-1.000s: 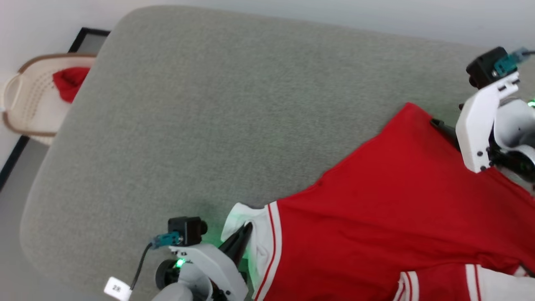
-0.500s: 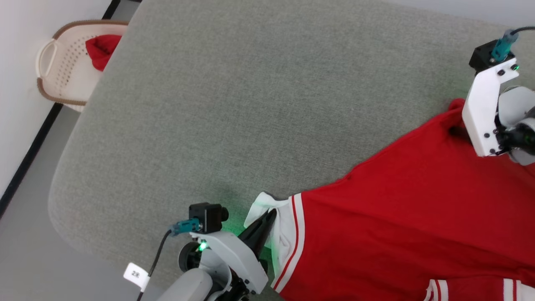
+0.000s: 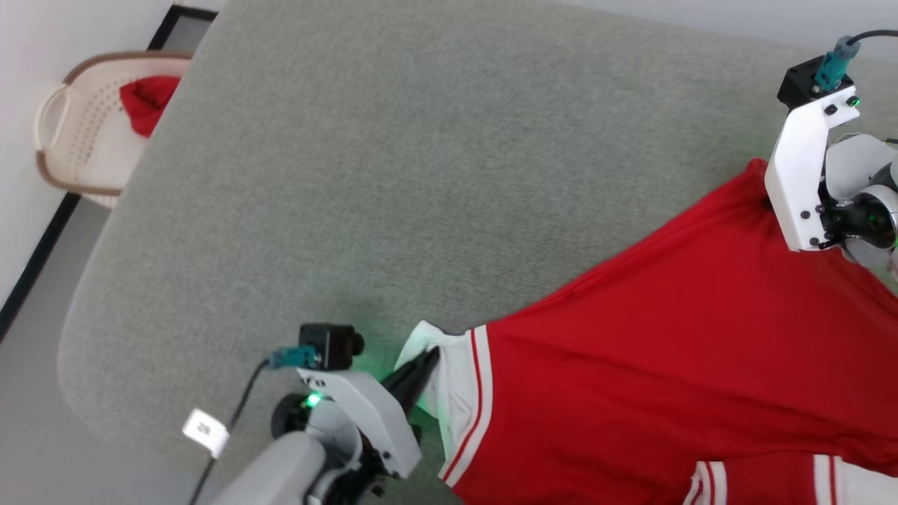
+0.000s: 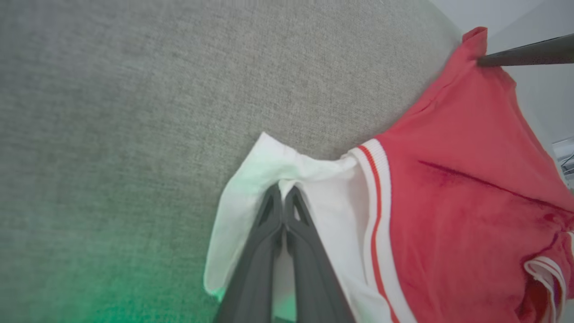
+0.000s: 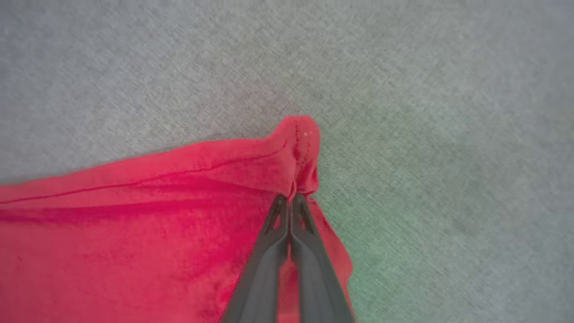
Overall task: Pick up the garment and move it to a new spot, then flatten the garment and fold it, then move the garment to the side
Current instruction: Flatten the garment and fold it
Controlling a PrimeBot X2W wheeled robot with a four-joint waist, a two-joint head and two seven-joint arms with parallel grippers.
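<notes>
Head view: the red jersey shirt with white, stripe-trimmed sleeves [image 3: 666,365] lies on the grey fabric cushion [image 3: 421,175] at four o'clock. It is cut off at the bottom edge, and a white bracket [image 3: 800,182] hides its far corner.
Left wrist view: the left gripper [image 4: 283,193], pressed together, pinches the white sleeve.
Right wrist view: the right gripper [image 5: 290,199], pressed together, pinches a red corner of the shirt.

Red garment [image 3: 666,365], white red-striped sleeve [image 3: 452,393]; grey surface [image 3: 421,175]; cream basket [image 3: 88,151]
</notes>
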